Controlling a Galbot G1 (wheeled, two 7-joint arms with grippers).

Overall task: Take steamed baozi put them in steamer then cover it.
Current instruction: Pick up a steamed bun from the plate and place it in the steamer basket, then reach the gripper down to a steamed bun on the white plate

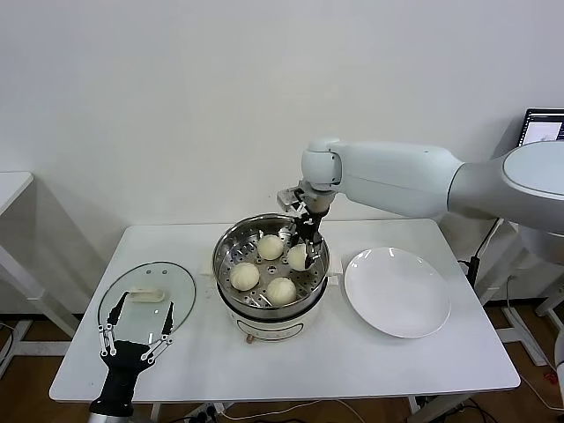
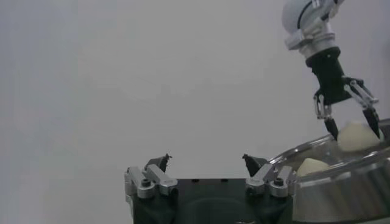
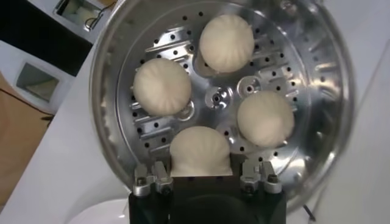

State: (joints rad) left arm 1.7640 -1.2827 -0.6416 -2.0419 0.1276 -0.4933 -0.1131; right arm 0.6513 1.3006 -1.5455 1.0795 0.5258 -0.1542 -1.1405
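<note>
**Letting go of the fourth baozi**

My right claw (image 1: pixel 302 249) reaches into the steamer (image 1: pixel 227 248), its fingers either side of the baozi (image 1: pixel 299 256) on the right of the tray. That bun looks seated, and I judge the grip is loosening, though I cannot tell whether the fingers are clear of the dough. To do this well, I should spread them fully, then lift straight up, so the soft bun is not dragged against its neighbours.

All four buns sit on the perforated tray. The plate (image 1: pixel 398 293) on the right holds nothing.

My left claw (image 1: pixel 135 334) hangs spread wide over the near left edge of the surface (image 1: pixel 352 366), just by the cover (image 1: pixel 181 291), which lies flat there awaiting pickup.
</note>
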